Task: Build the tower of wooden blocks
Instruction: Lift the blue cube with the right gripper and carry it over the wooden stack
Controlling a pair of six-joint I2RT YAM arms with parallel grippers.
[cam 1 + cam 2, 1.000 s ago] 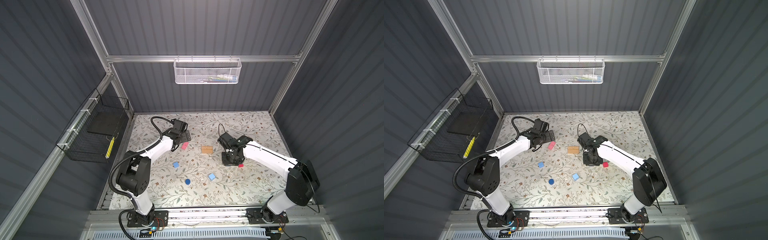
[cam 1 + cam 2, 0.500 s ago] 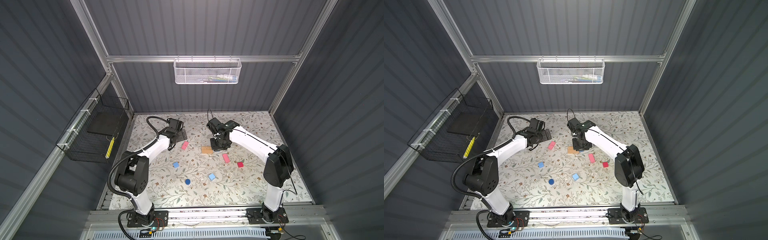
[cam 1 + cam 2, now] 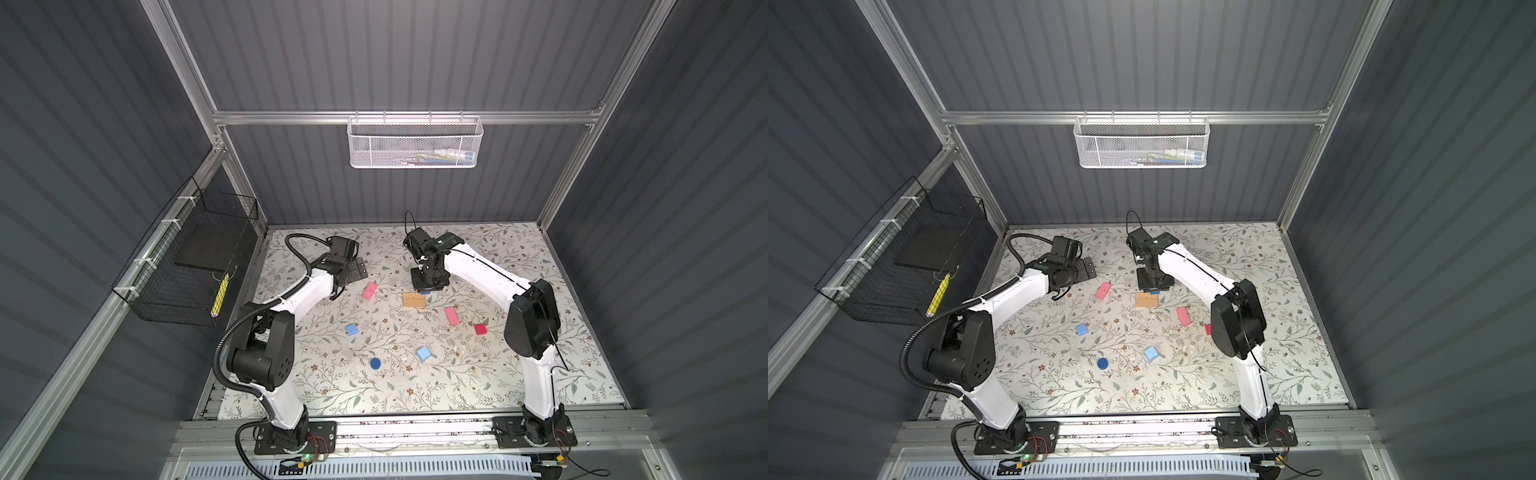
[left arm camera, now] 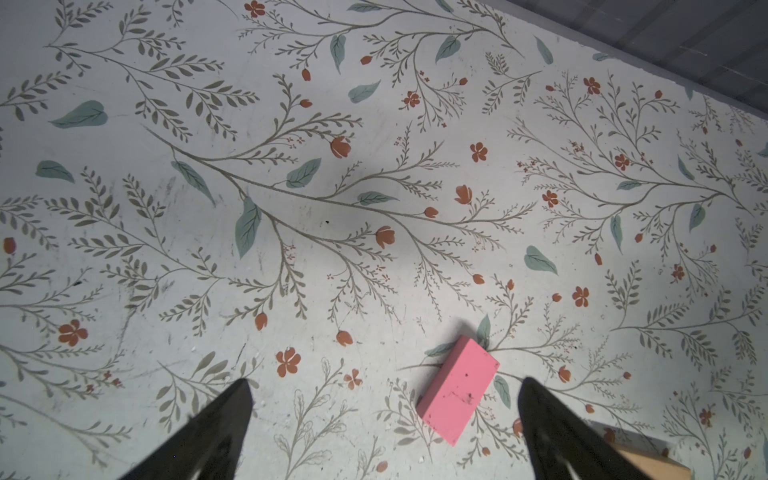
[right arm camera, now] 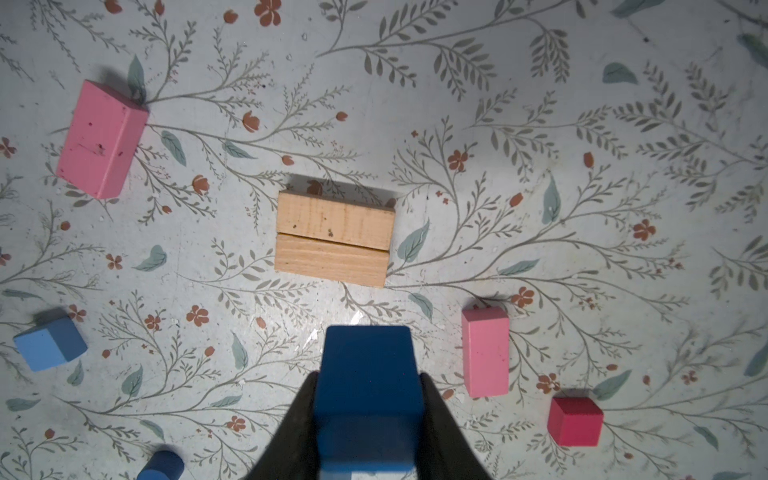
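**A:** What are the right gripper's fingers doing?

**B:** The right gripper [image 5: 368, 395] has its fingers [image 5: 305, 415] closed tight on a dark blue cube [image 5: 368, 361], one finger on each side face. In both top views it hangs just behind the far edge of the tan blocks [image 3: 414, 299]. The wrist view shows the cube held up over the table [image 3: 519, 257].

**A:** And the tan blocks themselves?

**B:** They lie flat side by side with their long sides touching. They are the only part of the tower in place.

**A:** The left gripper?

**B:** The left gripper [image 4: 384, 386] is spread wide and grips nothing. It hovers on the left arm's side of the tan blocks. A pink block [image 4: 457, 392] lies on the table between its fingers [image 4: 552, 424], nearer one of them and touched by neither.

**A:** Where is everything else?

**B:** A second pink block [image 3: 451, 316] lies near the tan blocks on the right arm's side, toward the arm bases. The red cube [image 3: 481, 329] sits just past it. A light blue cube [image 3: 352, 330] lies on the left arm's side of the tan blocks, toward the bases. A second light blue cube [image 3: 424, 353] sits straight in front of the tan blocks, and the dark blue disc [image 3: 375, 363] is near it. All of them are apart from one another.
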